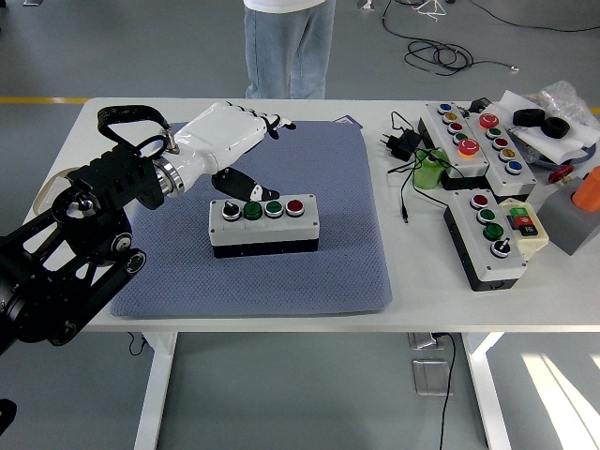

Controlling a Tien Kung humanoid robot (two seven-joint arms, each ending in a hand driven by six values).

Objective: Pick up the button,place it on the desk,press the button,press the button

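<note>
White and glossy, my left hand (230, 141) hangs above the blue mat (319, 272), fingers partly curled and pointing to the right, thumb drooping down at the button box (263, 225) and holding nothing. The box sits flat on the mat just below and in front of my hand, not touching it, with a black knob, two green buttons and a red one in a row on top. A person in jeans (286, 47) stands at the table's (234, 314) far edge, and more button boxes (487, 234) lie well to the right.
</note>
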